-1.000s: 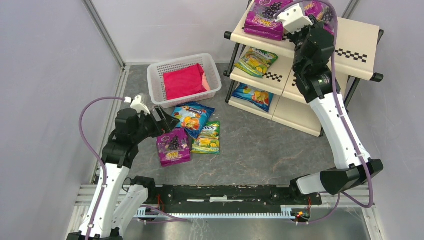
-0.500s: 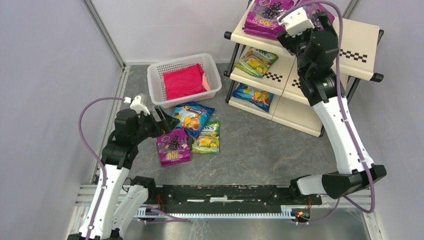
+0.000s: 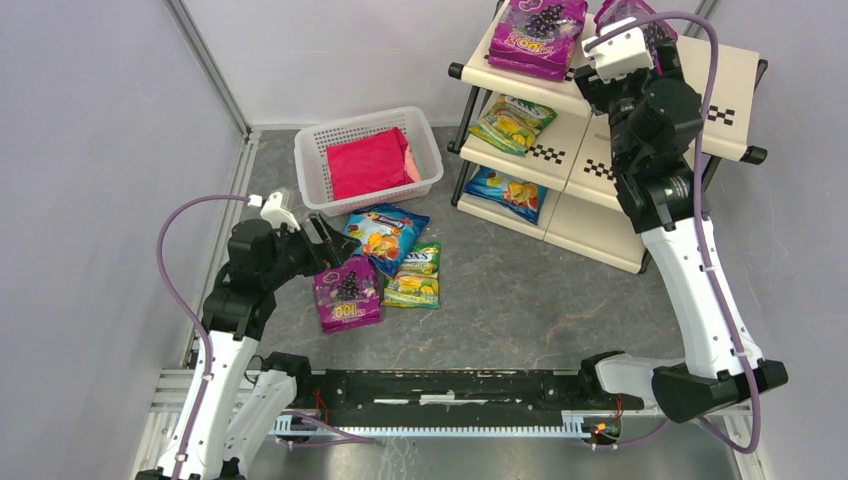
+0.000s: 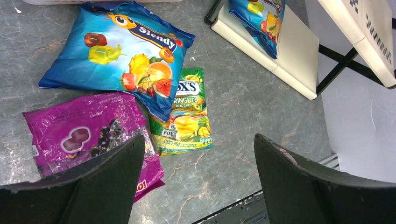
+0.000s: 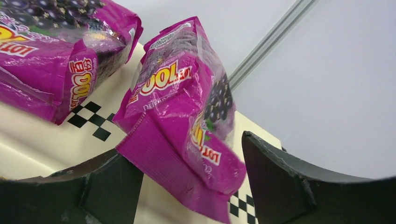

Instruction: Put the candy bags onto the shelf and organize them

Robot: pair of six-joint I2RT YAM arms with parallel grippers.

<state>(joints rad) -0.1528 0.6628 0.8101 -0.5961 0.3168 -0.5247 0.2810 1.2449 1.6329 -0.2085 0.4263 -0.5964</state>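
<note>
1. On top of the shelf (image 3: 722, 62), right gripper (image 5: 191, 154) stands wide about 1 leaning grape candy bag (image 5: 182, 107).
2. Retract straight; do not snag its seal.
3. Left gripper (image 4: 198, 142): wide, above the near-left loose grape bag (image 4: 79, 135).

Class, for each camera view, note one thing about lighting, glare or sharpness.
Top external: even soft light, no harsh shadows, shelf sharp. Left wrist: crinkly glare on the tabletop grape bag; its fingers dark. Right wrist: sheen on the top-tier grape bag; dark corners.
</note>
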